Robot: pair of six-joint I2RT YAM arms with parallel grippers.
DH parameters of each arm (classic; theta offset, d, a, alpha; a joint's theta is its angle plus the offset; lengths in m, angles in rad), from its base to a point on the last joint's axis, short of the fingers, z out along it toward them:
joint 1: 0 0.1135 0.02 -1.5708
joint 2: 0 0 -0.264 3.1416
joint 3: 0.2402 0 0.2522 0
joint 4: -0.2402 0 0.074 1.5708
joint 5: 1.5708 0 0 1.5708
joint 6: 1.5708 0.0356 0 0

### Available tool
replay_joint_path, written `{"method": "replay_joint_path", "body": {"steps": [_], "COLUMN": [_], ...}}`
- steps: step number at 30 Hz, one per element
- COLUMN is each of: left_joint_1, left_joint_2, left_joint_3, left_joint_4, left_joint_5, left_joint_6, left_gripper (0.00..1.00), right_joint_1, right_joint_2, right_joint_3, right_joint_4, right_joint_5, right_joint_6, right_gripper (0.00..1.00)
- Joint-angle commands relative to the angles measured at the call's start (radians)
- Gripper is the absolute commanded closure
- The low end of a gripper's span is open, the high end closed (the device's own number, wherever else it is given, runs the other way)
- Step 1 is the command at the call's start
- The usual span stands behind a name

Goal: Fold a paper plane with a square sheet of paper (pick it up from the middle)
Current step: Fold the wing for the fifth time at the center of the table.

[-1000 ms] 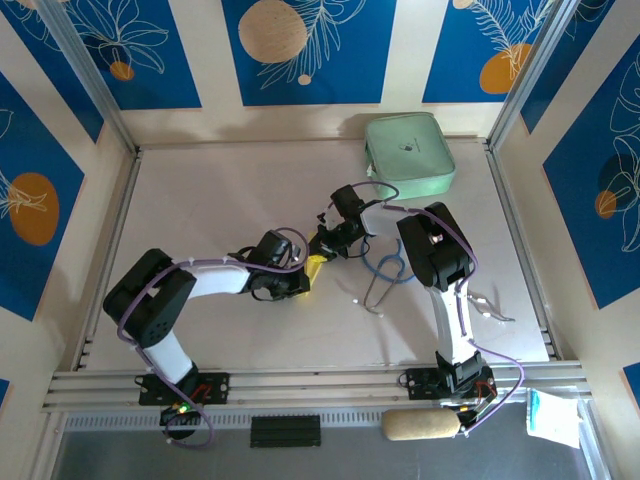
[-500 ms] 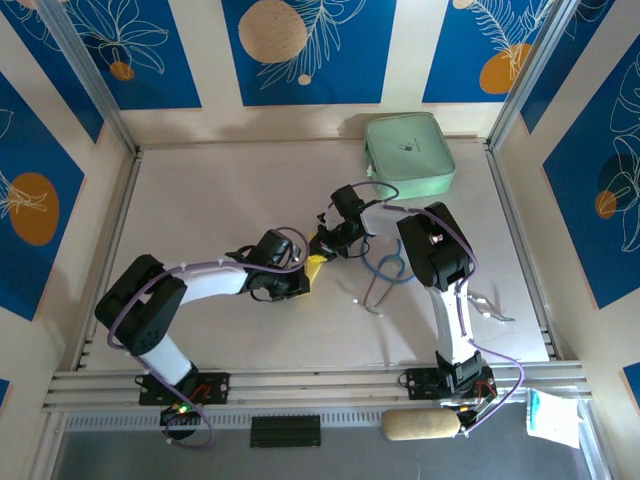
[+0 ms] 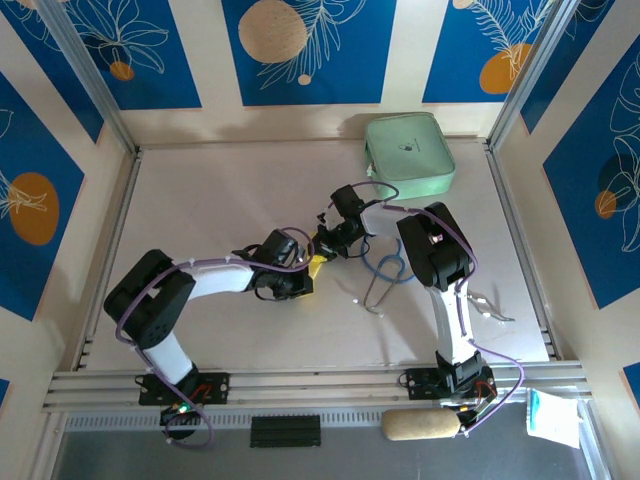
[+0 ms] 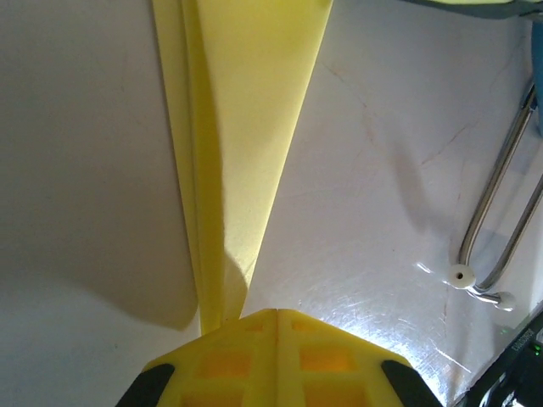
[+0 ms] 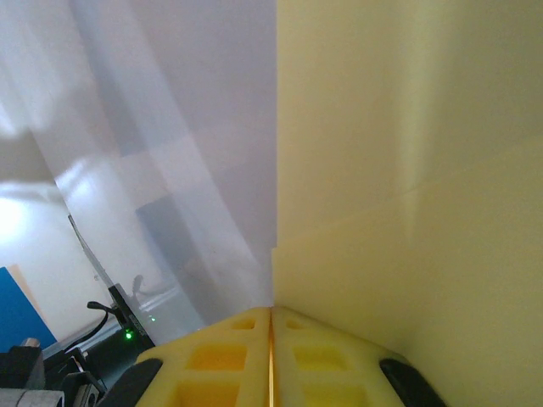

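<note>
The square sheet of paper is folded into a narrow yellow dart, the paper plane (image 4: 242, 127), lying on the table between the arms (image 3: 315, 263). My left gripper (image 4: 277, 312) is shut, and the dart's narrow end runs under its left finger (image 4: 212, 356), beside the closed seam. It sits just left of the paper (image 3: 303, 275) in the top view. My right gripper (image 5: 271, 309) is shut on the paper plane (image 5: 407, 170), whose edge runs straight into the seam of its jaws. That gripper is at the dart's far end (image 3: 325, 243).
A mint-green case (image 3: 408, 153) lies at the back right of the table (image 3: 220, 200). A blue looped cable (image 3: 385, 265) with metal prongs (image 4: 496, 212) and white tips lies just right of the paper. Rails edge the table.
The left arm's elbow swayed out and back, and its gripper slid slightly along the paper, so less yellow shows in the top view. The right arm stayed put.
</note>
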Motion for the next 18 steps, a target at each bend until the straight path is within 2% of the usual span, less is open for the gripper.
{"method": "replay_joint_path", "body": {"steps": [1,12,18], "left_joint_1": [-0.006,-0.004,-0.003], "left_joint_2": [0.008,0.041,-0.043], "left_joint_3": [-0.01,-0.103,-0.036], "left_joint_4": [-0.024,0.063,0.1], "left_joint_5": [-0.03,-0.01,0.026], "left_joint_6": [0.005,-0.047,-0.046], "left_gripper": [0.97,0.97,0.96], "right_joint_1": [-0.004,-0.003,-0.004], "right_joint_2": [0.074,0.075,0.074], "right_joint_3": [-0.014,-0.014,-0.01], "right_joint_4": [-0.072,-0.075,-0.077], "right_joint_5": [0.107,0.109,0.11], "right_joint_6": [0.007,0.004,0.003], "right_gripper": [0.89,0.9,0.9]}}
